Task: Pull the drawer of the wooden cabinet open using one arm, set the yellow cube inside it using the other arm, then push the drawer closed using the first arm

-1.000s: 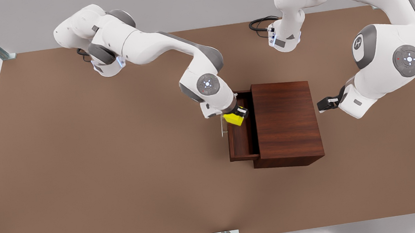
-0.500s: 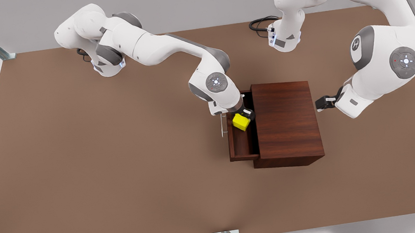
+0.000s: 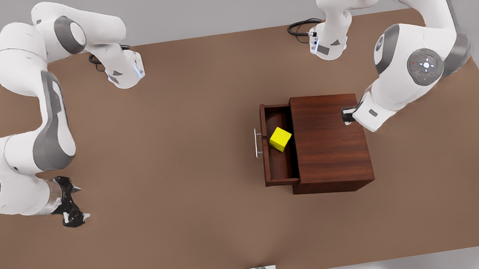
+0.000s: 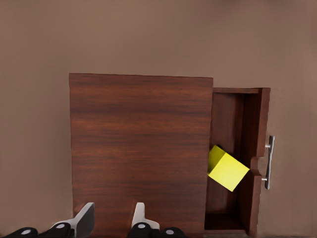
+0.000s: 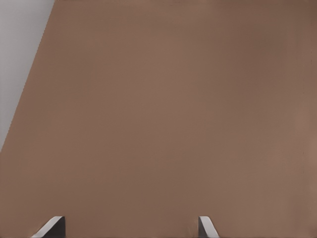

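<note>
Tabletop (image 3: 178,231) lies bare around the wooden cabinet (image 3: 329,142). Drawer (image 3: 278,166) projects from the cabinet, unobstructed, holding the yellow cube (image 3: 280,139) tilted. Left gripper (image 3: 346,116) hovers over the cabinet top, fingers parted, empty. Right gripper (image 3: 70,203), spread wide, waits well apart from the cabinet.

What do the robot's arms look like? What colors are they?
Both arms are chunky and glossy white, with rounded grey joints. Some joints have a round grey cap with a small glowing light in the middle. Each arm ends in a black two-fingered end effector: the left end effector and the right end effector. Its fingers have pale silvery tips. Black cables curl beside a base.
</note>
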Controlling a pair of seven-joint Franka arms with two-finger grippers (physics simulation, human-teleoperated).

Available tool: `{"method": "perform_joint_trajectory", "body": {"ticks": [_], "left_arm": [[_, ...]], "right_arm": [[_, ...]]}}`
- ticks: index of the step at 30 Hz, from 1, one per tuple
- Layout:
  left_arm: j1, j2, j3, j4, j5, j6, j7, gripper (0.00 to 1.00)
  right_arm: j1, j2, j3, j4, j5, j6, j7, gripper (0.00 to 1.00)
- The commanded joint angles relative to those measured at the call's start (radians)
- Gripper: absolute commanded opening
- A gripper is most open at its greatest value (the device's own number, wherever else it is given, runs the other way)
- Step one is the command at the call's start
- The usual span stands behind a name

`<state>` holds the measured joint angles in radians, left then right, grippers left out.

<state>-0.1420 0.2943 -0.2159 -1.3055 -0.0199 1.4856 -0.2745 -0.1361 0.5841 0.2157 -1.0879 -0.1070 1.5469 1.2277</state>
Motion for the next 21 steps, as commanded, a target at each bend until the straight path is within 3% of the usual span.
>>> {"method": "perform_joint_trajectory", "body": {"ticks": [1, 3, 4, 5, 6, 7, 10, 15, 17, 21], "left_arm": [[-0.115, -0.001, -0.01, 0.005, -0.006, -0.005, -1.101, 0.0], [-0.251, 0.006, -0.01, 0.022, -0.012, 0.041, -1.405, 0.0], [-0.307, 0.017, -0.01, 0.022, -0.006, 0.088, -1.554, 0.0], [-0.344, 0.025, -0.01, 0.022, -0.006, 0.13, -1.664, 0.0], [-0.369, 0.042, -0.01, 0.02, -0.005, 0.171, -1.736, 0.0], [-0.392, 0.057, -0.008, 0.02, -0.003, 0.216, -1.81, 0.0], [-0.427, 0.108, -0.008, 0.02, 0.008, 0.252, -1.894, 0.0], [-0.53, 0.241, -0.005, 0.035, 0.101, 0.496, -2.074, 0.0], [-0.536, 0.281, -0.003, 0.035, 0.143, 0.516, -2.072, 0.0], [-0.538, 0.315, 0.001, 0.034, 0.159, 0.545, -2.08, 0.0]], "right_arm": [[0.016, -0.043, -0.051, -0.105, -0.034, -0.008, -1.153, 1.0], [0.274, -0.056, -0.447, -0.118, 0.178, -0.01, -1.295, 1.0], [0.253, -0.084, -0.44, -0.15, 0.17, 0.01, -1.278, 1.0], [0.167, -0.084, -0.333, -0.144, 0.15, 0.009, -1.217, 1.0], [0.05, -0.084, -0.15, -0.145, 0.046, 0.007, -1.174, 1.0], [0.004, -0.082, -0.082, -0.147, 0.026, 0.01, -1.182, 1.0], [0.016, -0.078, -0.085, -0.141, 0.023, 0.012, -1.119, 1.0], [0.016, -0.098, -0.084, -0.164, 0.03, -0.073, -1.131, 1.0], [-0.011, -0.285, -0.085, -0.432, 0.036, 0.033, -1.136, 1.0], [-0.007, -0.254, -0.084, -0.392, 0.038, 0.05, -1.156, 1.0]]}}
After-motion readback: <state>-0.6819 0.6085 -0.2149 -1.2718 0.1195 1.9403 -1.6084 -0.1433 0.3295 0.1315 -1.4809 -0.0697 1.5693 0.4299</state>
